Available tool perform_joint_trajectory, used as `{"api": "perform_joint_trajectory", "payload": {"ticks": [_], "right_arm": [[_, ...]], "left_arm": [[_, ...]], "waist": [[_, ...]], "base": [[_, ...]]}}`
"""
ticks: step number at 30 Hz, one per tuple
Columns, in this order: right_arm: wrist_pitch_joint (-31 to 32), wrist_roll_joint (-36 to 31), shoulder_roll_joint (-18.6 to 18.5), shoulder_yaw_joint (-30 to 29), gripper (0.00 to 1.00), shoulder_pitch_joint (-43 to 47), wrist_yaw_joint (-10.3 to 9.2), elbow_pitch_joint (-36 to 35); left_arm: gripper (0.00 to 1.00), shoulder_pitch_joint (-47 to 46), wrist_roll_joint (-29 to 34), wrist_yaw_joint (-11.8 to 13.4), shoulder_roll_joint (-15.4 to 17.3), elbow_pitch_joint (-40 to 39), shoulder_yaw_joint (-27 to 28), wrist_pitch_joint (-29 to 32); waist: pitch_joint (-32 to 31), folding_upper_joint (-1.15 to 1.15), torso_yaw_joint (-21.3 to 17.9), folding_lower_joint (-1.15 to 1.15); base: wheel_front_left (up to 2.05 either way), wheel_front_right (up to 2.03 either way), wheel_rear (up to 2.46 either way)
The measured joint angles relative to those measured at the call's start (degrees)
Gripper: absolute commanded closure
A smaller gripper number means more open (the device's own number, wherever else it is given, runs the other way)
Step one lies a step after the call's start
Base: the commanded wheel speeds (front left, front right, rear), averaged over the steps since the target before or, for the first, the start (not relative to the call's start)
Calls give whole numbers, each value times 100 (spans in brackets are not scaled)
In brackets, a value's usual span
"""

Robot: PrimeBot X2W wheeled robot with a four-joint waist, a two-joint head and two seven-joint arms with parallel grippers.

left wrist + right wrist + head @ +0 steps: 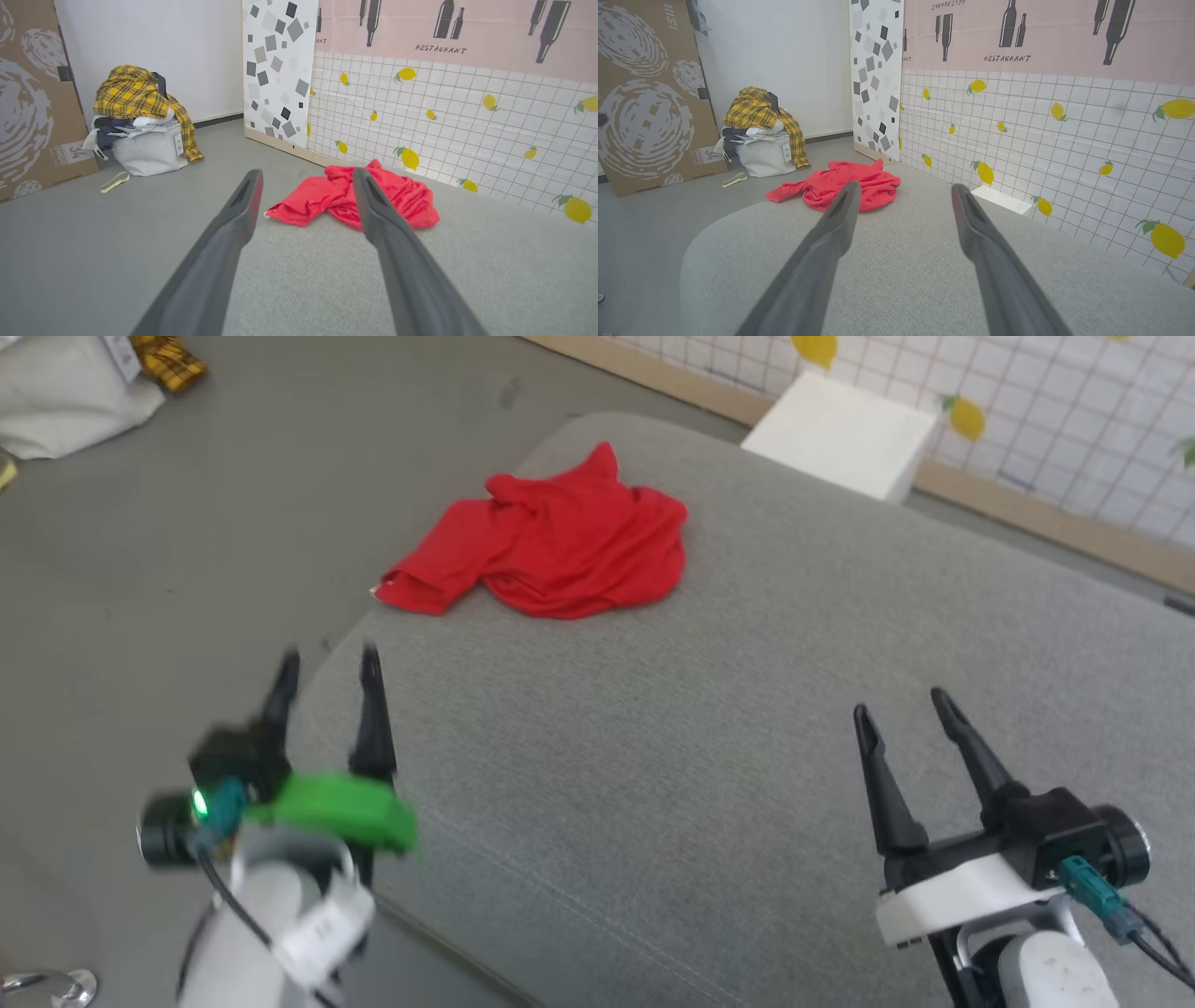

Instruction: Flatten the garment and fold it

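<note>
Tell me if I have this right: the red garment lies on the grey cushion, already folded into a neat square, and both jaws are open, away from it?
Not folded: the head view shows the red garment crumpled in a loose heap. The rest stands: it lies on the grey cushion, and both jaws are open, away from it.

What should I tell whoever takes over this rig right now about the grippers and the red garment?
Left gripper: open, empty, at the near left edge of the grey cushion.
Right gripper: open, empty, over the cushion's near right.
Garment: crumpled heap at the cushion's far left edge, untouched.
Done: nothing. Left: reach it, flatten, fold.
</note>
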Motion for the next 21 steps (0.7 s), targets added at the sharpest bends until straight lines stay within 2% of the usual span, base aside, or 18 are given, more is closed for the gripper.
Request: {"api": "perform_joint_trajectory", "payload": {"ticks": [7,12,16,21], "right_arm": [[100,-207,0,26,0,-451,0,-347],[91,-210,1,54,0,-826,0,-465],[21,-194,0,56,0,-1101,0,-502],[-69,-136,1,86,0,-1315,0,-501]], "left_arm": [[0,-1672,-517,-305,313,490,404,747],[0,-2821,-983,-437,854,987,832,1584],[0,-3545,-1061,-431,1429,1332,1009,2398],[0,-4128,-1660,-189,1762,1588,1534,3513]], "waist": [[633,0,-376,0],[1260,0,-786,0],[1809,0,-1164,1],[2425,0,-1682,3]], "base": [[0,0,0],[0,0,0],[0,0,0],[0,0,0]]}}
